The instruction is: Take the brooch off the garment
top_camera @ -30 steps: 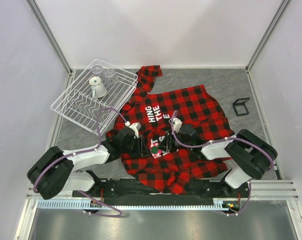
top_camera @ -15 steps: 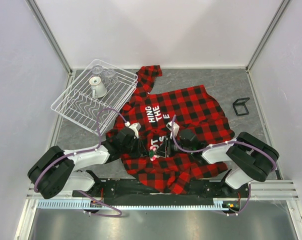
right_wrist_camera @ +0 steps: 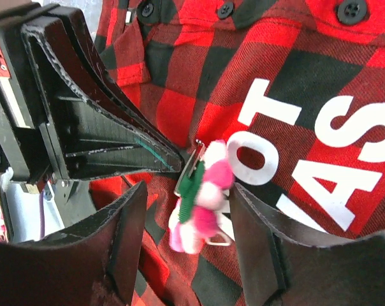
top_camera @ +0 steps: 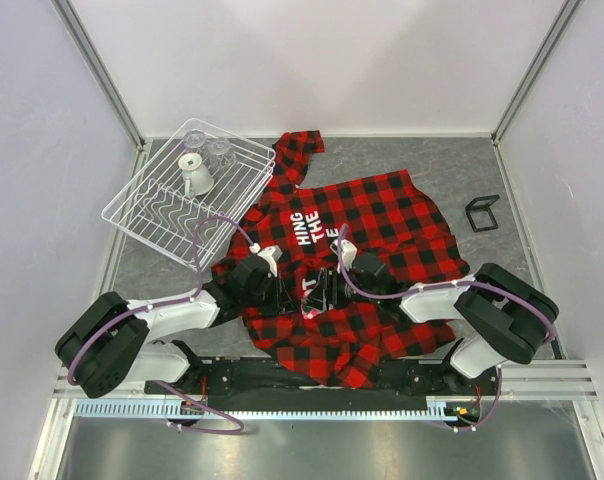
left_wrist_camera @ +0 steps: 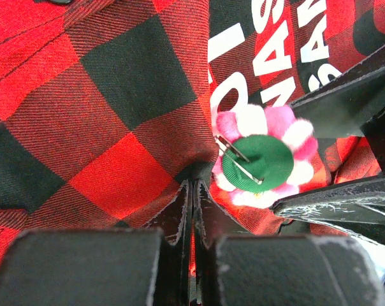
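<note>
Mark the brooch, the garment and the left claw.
brooch (left_wrist_camera: 256, 162): left wrist view, green backing.
garment (top_camera: 392, 215): top external view, plaid beside lettering.
left claw (left_wrist_camera: 191, 186): left wrist view, between fingertips shut on garment.

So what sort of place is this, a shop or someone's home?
Probably a robot test booth: bare white walls box in a grey table, a left arm and a right arm are bolted at its near edge, and the props are a plaid shirt and a wire dish rack.
</note>
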Motion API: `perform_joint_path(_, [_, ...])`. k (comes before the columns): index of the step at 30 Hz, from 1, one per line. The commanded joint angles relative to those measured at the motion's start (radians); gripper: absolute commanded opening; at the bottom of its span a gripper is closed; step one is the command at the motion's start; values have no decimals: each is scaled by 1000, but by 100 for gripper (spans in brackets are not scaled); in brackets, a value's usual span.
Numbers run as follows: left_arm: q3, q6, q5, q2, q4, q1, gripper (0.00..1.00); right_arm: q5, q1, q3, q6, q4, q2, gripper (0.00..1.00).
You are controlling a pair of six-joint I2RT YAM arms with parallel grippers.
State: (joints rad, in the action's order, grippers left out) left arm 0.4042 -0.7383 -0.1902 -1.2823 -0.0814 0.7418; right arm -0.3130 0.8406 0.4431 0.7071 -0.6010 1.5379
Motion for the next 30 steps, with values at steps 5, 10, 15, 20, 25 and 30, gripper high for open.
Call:
perform_joint_path(5, [1,30,-29,20,-34,-1,2,2,-9,68,3,17,37,64])
perform_joint_path(10, [5,25,-40,23,-32,-1,2,2,-11,91,-29,56,68,63])
perform_joint_path(15, [10,20,-45,23,-35,-1,2,28,-11,100,-44,67,83,55])
perform_joint_path(20, [10,20,-48,24,-35,-1,2,46,-9,109,-8,63,106,48])
perform_joint_path(25, [15,22,-52,23,-35,-1,2,58,-9,109,69,47,119,50])
perform_joint_path(30, [16,25,-57,21,-35,-1,2,83,-11,118,92,70,131,51])
